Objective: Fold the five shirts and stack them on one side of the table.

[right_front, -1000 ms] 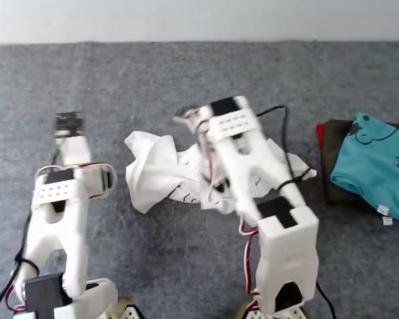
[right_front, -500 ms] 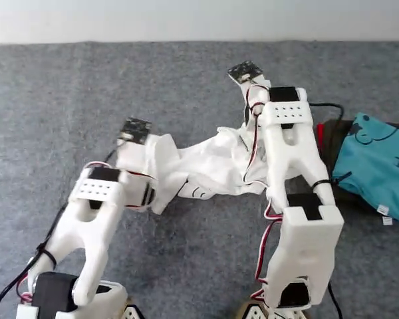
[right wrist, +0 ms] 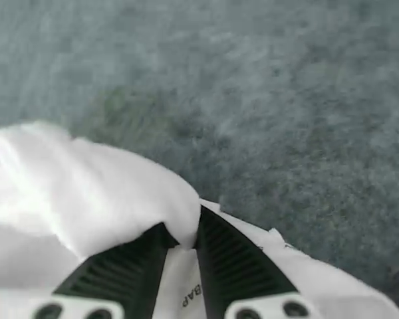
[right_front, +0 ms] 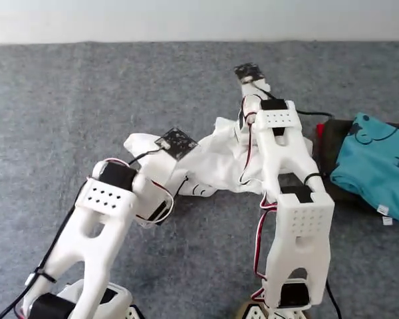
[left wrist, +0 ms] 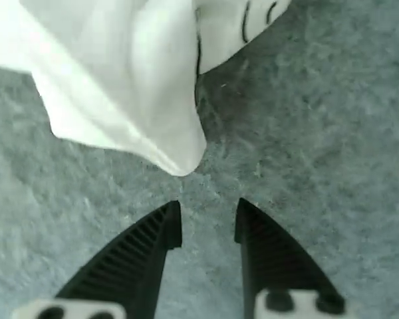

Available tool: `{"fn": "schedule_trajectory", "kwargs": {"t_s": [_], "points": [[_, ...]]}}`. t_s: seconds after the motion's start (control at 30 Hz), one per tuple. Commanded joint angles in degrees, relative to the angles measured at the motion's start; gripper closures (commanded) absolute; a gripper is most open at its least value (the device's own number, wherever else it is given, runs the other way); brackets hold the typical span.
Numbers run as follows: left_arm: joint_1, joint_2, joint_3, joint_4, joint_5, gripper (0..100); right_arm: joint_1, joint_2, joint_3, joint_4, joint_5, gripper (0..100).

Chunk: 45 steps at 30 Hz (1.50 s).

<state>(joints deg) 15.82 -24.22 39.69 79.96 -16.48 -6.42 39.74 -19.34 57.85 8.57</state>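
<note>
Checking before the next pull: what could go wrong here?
The right jaws pinch only a small bunched fold of the shirt; a pull could slip it free.
The left jaws are open off the shirt's corner, so a one-sided pull may drag it, not spread it.
The stack lies close by the right arm; a swing might nudge it.

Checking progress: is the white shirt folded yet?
Not folded. The white shirt lies crumpled and bunched, with one edge pinched in the right gripper.
</note>
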Motion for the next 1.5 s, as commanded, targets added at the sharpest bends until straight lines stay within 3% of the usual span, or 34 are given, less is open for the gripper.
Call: {"fn": "schedule_trajectory", "kwargs": {"t_s": [0.0, 0.2, 0.43, 0.57, 0.83, 0.97, 1.2, 1.47], "points": [[2.4, -1.2, -2.4, -4.7, -0.8, 86, 1.5, 0.7, -2.2, -2.4, -7.4, 99.1], [7.3, 12.0, -5.9, -12.1, 6.3, 86, 1.4, 2.1, -2.4, -3.1, -7.4, 99.1], [5.4, 27.3, -17.6, -6.6, 4.0, 88, 1.4, 2.2, -2.4, -3.2, -7.4, 99.1], [3.0, 28.6, -17.9, -3.9, 1.5, 88, 1.4, 2.2, -2.4, -3.2, -7.4, 99.0], [-0.1, 28.6, -16.4, -2.3, 4.9, 88, 1.4, 2.2, -2.5, -3.6, -7.3, 99.0], [1.3, 28.6, -15.4, -4.7, 5.5, 88, 1.4, 2.2, -2.5, -3.6, -7.3, 99.0], [6.1, 28.6, -18.5, 2.2, 6.2, 88, 1.4, 2.2, -2.5, -3.6, -7.3, 99.0], [-1.3, 34.5, -10.9, -7.3, 8.1, 86, 1.4, 2.2, -2.5, -3.6, -7.3, 98.8]]}}
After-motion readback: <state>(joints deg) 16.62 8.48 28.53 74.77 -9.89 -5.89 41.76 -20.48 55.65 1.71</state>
